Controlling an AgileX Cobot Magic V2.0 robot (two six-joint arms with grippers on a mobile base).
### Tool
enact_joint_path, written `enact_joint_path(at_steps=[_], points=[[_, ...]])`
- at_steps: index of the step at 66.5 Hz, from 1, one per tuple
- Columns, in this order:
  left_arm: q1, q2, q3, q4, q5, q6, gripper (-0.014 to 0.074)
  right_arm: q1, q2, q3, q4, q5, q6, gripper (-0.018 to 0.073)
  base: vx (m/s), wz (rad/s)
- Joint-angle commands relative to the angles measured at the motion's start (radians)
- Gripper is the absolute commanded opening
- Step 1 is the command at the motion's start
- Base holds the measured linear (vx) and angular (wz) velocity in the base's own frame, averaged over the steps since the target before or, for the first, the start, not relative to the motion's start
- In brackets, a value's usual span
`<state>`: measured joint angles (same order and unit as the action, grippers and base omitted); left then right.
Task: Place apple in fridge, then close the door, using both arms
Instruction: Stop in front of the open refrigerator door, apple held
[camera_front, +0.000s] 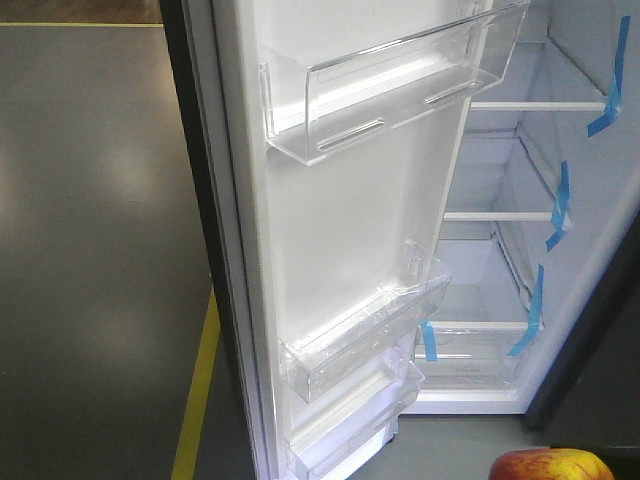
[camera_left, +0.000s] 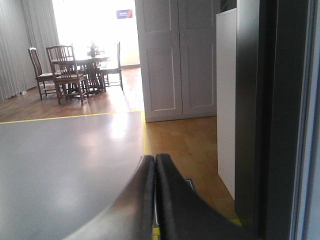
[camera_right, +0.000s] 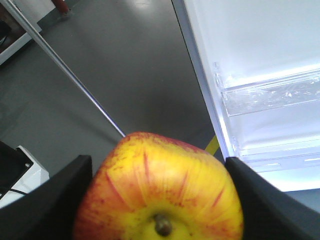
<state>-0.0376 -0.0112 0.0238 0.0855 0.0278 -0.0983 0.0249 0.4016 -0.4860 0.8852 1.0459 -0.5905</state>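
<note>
The fridge (camera_front: 520, 230) stands open, its white interior and shelves marked with blue tape. The door (camera_front: 340, 220) is swung wide toward me, white inside with clear plastic bins. The red and yellow apple (camera_right: 160, 192) sits between the black fingers of my right gripper (camera_right: 159, 200), stem toward the camera. It shows at the bottom right of the front view (camera_front: 550, 466), low in front of the fridge. My left gripper (camera_left: 155, 160) is shut and empty, beside the door's dark outer face (camera_left: 260, 115).
A yellow floor line (camera_front: 197, 390) runs along the grey floor left of the door. White cabinets (camera_left: 175, 55) and a dining table with chairs (camera_left: 75, 70) stand far behind. A thin metal rod (camera_right: 60, 65) crosses the floor.
</note>
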Motion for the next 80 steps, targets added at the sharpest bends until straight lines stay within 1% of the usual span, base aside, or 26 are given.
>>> enact_joint_path(at_steps=[1,80], points=[[-0.007,-0.015,-0.017,-0.004,-0.069,-0.011,-0.0006,-0.003,0.007,-0.023,0.061,-0.036,-0.010,0.0150,0.06,-0.03],[-0.007,-0.015,-0.017,-0.004,-0.069,-0.011,-0.0006,-0.003,0.007,-0.023,0.061,-0.036,-0.010,0.0150,0.04,-0.04]])
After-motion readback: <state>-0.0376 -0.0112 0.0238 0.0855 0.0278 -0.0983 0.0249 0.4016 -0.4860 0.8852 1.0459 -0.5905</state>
